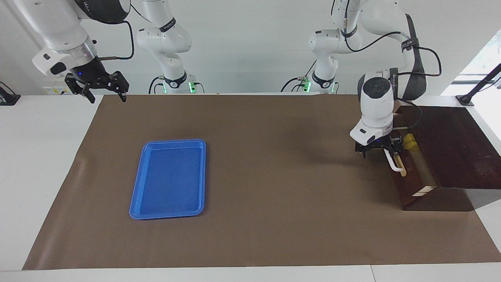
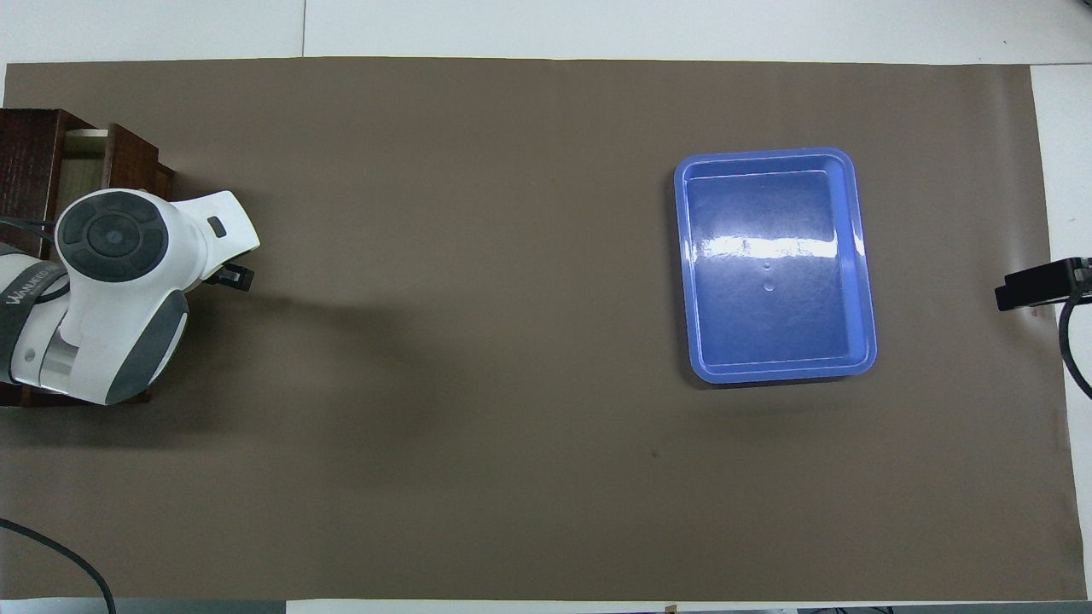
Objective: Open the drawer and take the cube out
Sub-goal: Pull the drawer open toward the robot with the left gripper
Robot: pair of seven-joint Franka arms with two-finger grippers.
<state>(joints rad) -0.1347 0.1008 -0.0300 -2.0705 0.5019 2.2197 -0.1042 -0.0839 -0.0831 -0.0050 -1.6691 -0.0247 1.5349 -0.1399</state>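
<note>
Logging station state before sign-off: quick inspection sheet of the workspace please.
Surface: brown mat on white table.
Job's things: dark brown wooden drawer pulled partly open; small yellow cube inside, at the end nearer the robots.
Clutter: flat blue plastic tray, empty.
Grippers: left gripper open at the drawer's white bar handle; right gripper open, raised, waiting.
Cables: black cables on both arms.
Surroundings: white wall.

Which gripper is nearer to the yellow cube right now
Left. The left gripper is at the drawer's handle, right beside the yellow cube inside. The right gripper waits raised at the right arm's end of the table.
</note>
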